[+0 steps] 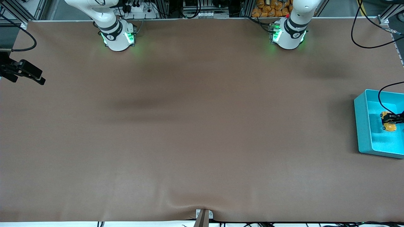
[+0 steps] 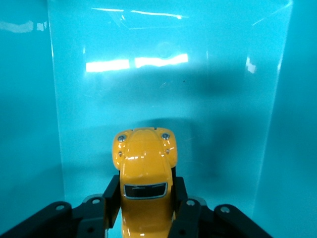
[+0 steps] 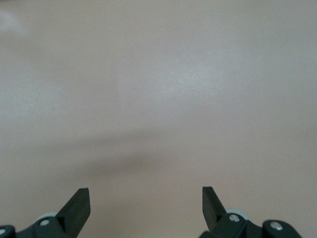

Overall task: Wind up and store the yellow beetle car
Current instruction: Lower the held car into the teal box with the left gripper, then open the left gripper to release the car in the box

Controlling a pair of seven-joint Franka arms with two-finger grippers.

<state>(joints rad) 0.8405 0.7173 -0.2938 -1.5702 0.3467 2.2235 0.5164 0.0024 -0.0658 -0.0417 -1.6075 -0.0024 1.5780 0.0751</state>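
Observation:
The yellow beetle car (image 1: pixel 390 127) is inside the teal bin (image 1: pixel 363 126) at the left arm's end of the table. My left gripper (image 1: pixel 389 121) reaches into the bin and is shut on the car. In the left wrist view the car (image 2: pixel 144 158) sits between the two black fingers (image 2: pixel 113 191), which press on its sides by the dark window, and its rounded end points away from the camera over the bin's floor (image 2: pixel 168 74). My right gripper (image 1: pixel 40 77) waits over the table edge at the right arm's end, open and empty (image 3: pixel 145 201).
The brown table mat (image 1: pixel 195 126) carries nothing else. The bin's walls (image 2: pixel 25 124) stand close around the left gripper. A black cable (image 1: pixel 383 97) runs over the bin to the left wrist. A small bracket (image 1: pixel 203 216) sits at the table edge nearest the front camera.

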